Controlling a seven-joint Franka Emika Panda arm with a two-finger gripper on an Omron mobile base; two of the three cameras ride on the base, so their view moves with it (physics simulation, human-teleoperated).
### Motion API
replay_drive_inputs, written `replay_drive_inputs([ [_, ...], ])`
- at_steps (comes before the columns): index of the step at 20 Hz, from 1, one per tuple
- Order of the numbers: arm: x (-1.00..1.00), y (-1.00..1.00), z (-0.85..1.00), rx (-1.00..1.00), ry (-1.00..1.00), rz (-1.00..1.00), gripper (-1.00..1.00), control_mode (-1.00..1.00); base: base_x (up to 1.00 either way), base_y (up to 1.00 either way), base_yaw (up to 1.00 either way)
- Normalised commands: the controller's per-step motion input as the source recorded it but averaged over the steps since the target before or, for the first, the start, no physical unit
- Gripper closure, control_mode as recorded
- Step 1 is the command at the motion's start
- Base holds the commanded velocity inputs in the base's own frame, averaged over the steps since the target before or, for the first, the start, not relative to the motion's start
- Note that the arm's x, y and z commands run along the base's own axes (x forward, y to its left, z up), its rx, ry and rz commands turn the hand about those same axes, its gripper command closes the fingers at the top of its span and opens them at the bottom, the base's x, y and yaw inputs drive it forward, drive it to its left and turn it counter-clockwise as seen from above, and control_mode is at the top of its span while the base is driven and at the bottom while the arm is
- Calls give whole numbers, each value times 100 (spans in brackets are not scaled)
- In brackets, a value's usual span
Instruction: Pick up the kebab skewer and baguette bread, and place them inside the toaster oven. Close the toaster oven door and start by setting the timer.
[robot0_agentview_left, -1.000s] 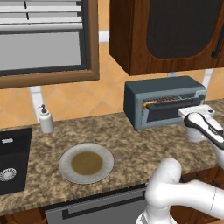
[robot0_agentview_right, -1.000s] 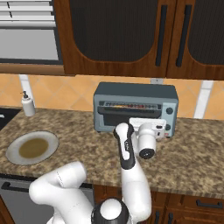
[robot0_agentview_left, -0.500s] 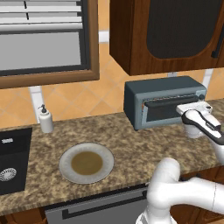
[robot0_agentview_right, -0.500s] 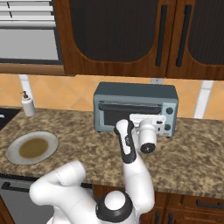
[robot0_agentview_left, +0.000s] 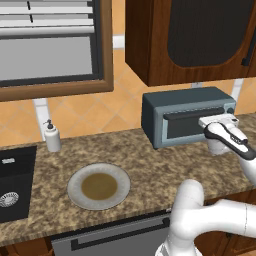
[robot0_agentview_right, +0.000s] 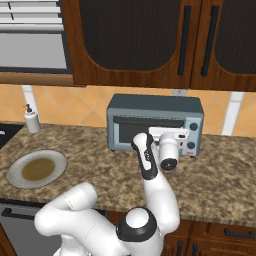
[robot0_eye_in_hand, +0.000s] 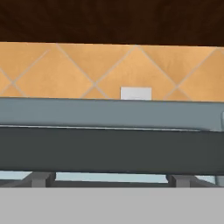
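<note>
The blue-grey toaster oven (robot0_agentview_left: 186, 119) (robot0_agentview_right: 155, 107) stands on the counter against the tiled wall. Its toaster oven door (robot0_agentview_left: 182, 129) (robot0_agentview_right: 122, 136) is upright and shut, with the dark bar handle (robot0_agentview_left: 190, 114) (robot0_eye_in_hand: 109, 148) along the top edge. My gripper (robot0_agentview_left: 218, 121) (robot0_agentview_right: 168, 133) is open and sits against the upper right part of the door, holding nothing. In the hand view the oven's top (robot0_eye_in_hand: 109, 113) and the handle are very close. The kebab skewer and baguette bread are hidden.
A grey plate (robot0_agentview_left: 75, 180) (robot0_agentview_right: 12, 167) with a brown centre lies on the granite counter to the left. A white soap dispenser (robot0_agentview_left: 51, 136) (robot0_agentview_right: 32, 120) stands by the wall, next to a black sink (robot0_agentview_left: 15, 160). Dark wooden cabinets (robot0_agentview_left: 190, 35) hang above the oven.
The oven door has swung up from partly open to shut, and my gripper has moved up and in toward the oven with it.
</note>
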Motion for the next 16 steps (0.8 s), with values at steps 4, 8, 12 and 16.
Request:
replay_drive_inputs([
  [4, 19, 0, 0, 0, 0, 0, -100, -100, 0, 0, 0],
  [8, -15, -10, 2, 0, 0, 0, -100, -100, 0, 0, 0],
  [12, -43, -23, 1, 0, 0, 0, -100, -100, 0, 0, 0],
  [16, -45, -32, 0, 0, 0, 0, -100, -100, 0, 0, 0],
])
